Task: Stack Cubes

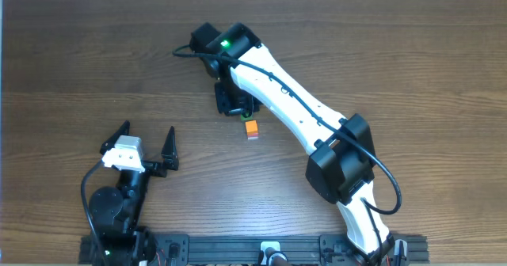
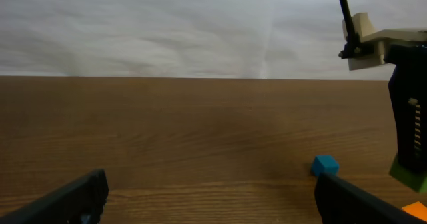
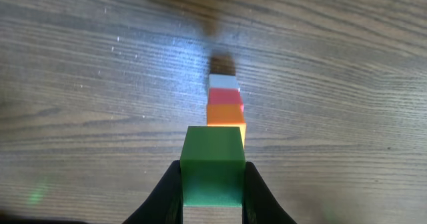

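right wrist: green cube [image 3: 212, 164] flanks covered by right tool [image 3: 213, 187], near edge of orange cube [image 3: 225, 116] behind it; red cube [image 3: 225, 99] and pale cube [image 3: 223, 83] mostly hidden under the orange | left wrist: green and orange cubes cut by the edge; blue cube [image 2: 325, 165] corner behind left tool [image 2: 210, 194] finger

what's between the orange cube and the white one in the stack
A red cube, between orange cube and white cube, in the right wrist view.
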Robot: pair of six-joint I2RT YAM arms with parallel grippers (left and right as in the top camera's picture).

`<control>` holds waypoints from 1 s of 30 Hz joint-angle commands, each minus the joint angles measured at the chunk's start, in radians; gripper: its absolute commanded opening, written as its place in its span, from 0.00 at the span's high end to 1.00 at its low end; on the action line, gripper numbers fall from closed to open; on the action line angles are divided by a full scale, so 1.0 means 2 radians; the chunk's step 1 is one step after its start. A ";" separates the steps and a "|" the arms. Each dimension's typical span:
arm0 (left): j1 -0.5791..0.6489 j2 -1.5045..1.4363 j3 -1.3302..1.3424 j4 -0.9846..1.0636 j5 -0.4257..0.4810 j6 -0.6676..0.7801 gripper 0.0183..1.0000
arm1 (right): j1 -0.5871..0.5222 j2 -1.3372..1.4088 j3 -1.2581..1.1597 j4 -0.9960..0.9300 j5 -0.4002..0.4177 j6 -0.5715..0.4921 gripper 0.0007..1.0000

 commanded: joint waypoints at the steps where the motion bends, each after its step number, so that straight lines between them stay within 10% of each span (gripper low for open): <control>1: 0.004 -0.002 -0.002 -0.002 0.007 0.006 0.00 | 0.018 -0.028 0.006 -0.005 0.016 0.004 0.99; 18: 0.004 -0.002 -0.002 -0.002 0.007 0.006 0.00 | 0.037 -0.165 -0.084 -0.004 0.053 0.025 0.99; 30: 0.004 -0.002 -0.002 -0.002 0.007 0.006 0.00 | 0.028 -0.196 -0.227 0.136 0.001 0.027 0.99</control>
